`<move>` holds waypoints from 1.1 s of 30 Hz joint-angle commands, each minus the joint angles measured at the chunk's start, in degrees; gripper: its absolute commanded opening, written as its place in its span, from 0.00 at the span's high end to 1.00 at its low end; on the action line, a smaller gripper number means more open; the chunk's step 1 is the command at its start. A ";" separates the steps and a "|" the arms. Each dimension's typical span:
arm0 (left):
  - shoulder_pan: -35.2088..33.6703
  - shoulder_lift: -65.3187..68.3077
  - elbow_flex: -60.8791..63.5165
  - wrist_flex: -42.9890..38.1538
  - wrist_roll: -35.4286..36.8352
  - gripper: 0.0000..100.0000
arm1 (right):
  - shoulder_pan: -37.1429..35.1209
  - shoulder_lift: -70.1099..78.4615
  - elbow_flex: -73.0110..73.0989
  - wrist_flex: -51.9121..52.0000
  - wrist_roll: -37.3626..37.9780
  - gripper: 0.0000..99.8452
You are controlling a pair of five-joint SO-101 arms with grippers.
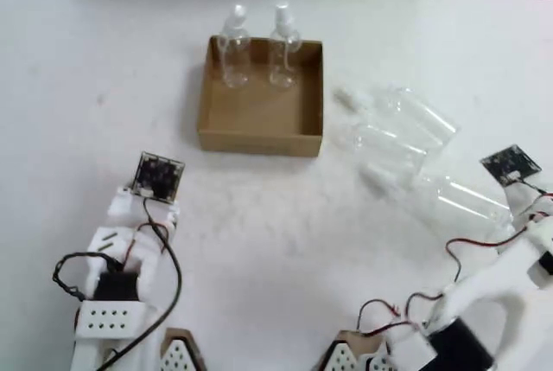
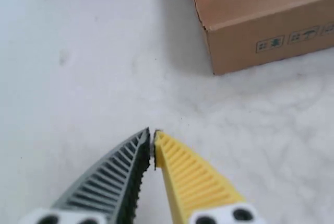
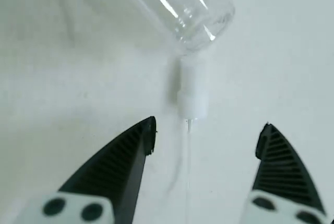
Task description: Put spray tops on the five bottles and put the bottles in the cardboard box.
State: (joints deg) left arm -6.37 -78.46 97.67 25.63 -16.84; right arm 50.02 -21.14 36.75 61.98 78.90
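Two spray bottles (image 1: 233,49) with tops already fitted are seen standing in the far part of the cardboard box (image 1: 259,142), at upper centre of the high view, so two of the five are judged done. Three clear bottles (image 1: 384,148) are lying on their sides on the white table (image 1: 86,86), to the right of the box and apart from it. In the right wrist view the right gripper (image 3: 206,130) is held with its black fingers (image 3: 130,164) spread wide and nothing between them. It hangs above a loose spray top (image 3: 193,91) whose thin dip tube (image 3: 187,156) runs toward the lower edge of the frame. The top lies just beside the end of a clear bottle (image 3: 172,4) at upper centre; whether they touch cannot be told. The left gripper (image 2: 152,134) is held closed on nothing, its tips meeting at lower centre, with the box at the upper right of its view. The step in hand is judged to be picking up a top for the third bottle. Next, the open fingers would need to be lowered around the white head, not the tube, and closed squarely.
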 commanded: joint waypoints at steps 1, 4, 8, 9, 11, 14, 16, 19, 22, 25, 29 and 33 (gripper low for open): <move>0.48 -0.84 -0.35 0.18 -0.35 0.96 | -4.18 -7.34 -2.02 4.09 -0.35 0.72; 0.48 -0.84 -0.35 0.18 -0.35 0.96 | -8.22 -9.54 -1.85 4.09 -0.35 0.72; 0.48 -0.84 -0.35 0.18 -0.35 0.96 | -13.49 -9.54 -1.85 4.18 -0.26 0.72; 0.48 -0.84 -0.35 0.18 -0.35 0.96 | -14.64 -9.54 -1.76 4.18 -0.18 0.72; 0.48 -0.84 -0.35 0.18 -0.35 0.96 | -17.10 -9.54 -1.76 4.18 -0.18 0.72; 0.48 -0.84 -0.35 0.09 -0.35 0.96 | -20.88 -9.54 -1.67 4.26 -0.09 0.72; 0.48 -0.84 -0.26 0.09 -0.35 0.96 | -22.99 -9.10 -1.67 6.02 2.11 0.72; 0.48 -0.84 -0.26 0.00 -0.35 0.96 | -24.92 -6.20 -2.11 7.96 5.54 0.72; 0.48 -0.84 -0.26 -0.09 -0.35 0.96 | -25.36 -1.71 -4.48 6.55 5.89 0.72; 0.48 -0.84 -0.26 -0.09 -0.35 0.96 | -25.19 5.05 -8.97 6.64 5.89 0.72; 0.48 -0.84 -0.26 -0.09 -0.35 0.96 | -24.31 16.57 -16.79 6.64 5.89 0.72; 0.48 -0.84 -0.26 -0.09 -0.35 0.96 | -22.64 27.12 -24.88 7.08 6.07 0.72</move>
State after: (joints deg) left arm -6.37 -78.46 97.67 25.63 -16.84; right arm 25.85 1.10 18.55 69.10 84.18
